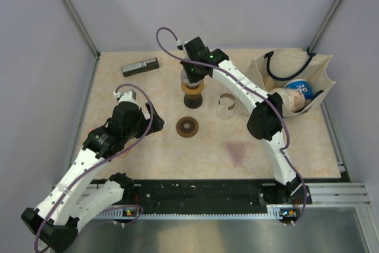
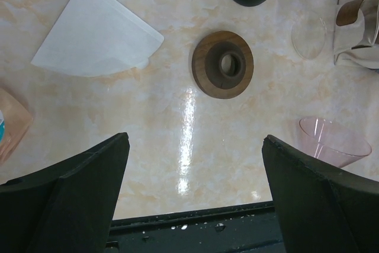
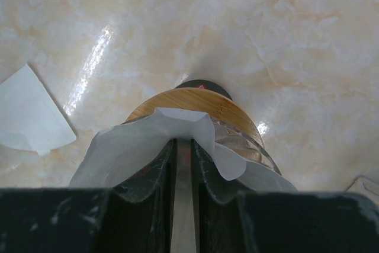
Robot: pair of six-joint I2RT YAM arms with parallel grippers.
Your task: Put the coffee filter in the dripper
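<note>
Step in hand: seating the coffee filter [image 3: 136,146] in the dripper [image 3: 177,100]. I judge it as nearly done, but not finished.
Right gripper [image 3: 183,149]: its fingers are almost pressed together and pinch the upper edge of the paper, directly above the mouth of the dripper.
Coffee filter: it sits in the mouth of the dripper, and its edge stands above the wooden collar. The edge looks crumpled, and in the right wrist view more paper shows on the 8 o'clock side. How deep the tip has gone I cannot tell.
Dripper: upright on the table [image 3: 266,28], at 12 o'clock from the wooden ring [image 2: 207,74] in the top view.
Left gripper [image 2: 195,141]: fingers spread wide and holding nothing, above bare table at about 6 o'clock from the ring in its own view.
Second filter [image 2: 98,34]: lies flat at 10 o'clock from the ring, well apart from the dripper. It is not needed for this step.
How to do it well: press gently straight down along the axis of the dripper, so that the light paper opens against the wall and does not fold. Let go only when the paper rests by itself, then lift vertically.
Risk: a sideways pull could tip the tall dripper or drag the filter out with the fingers.
</note>
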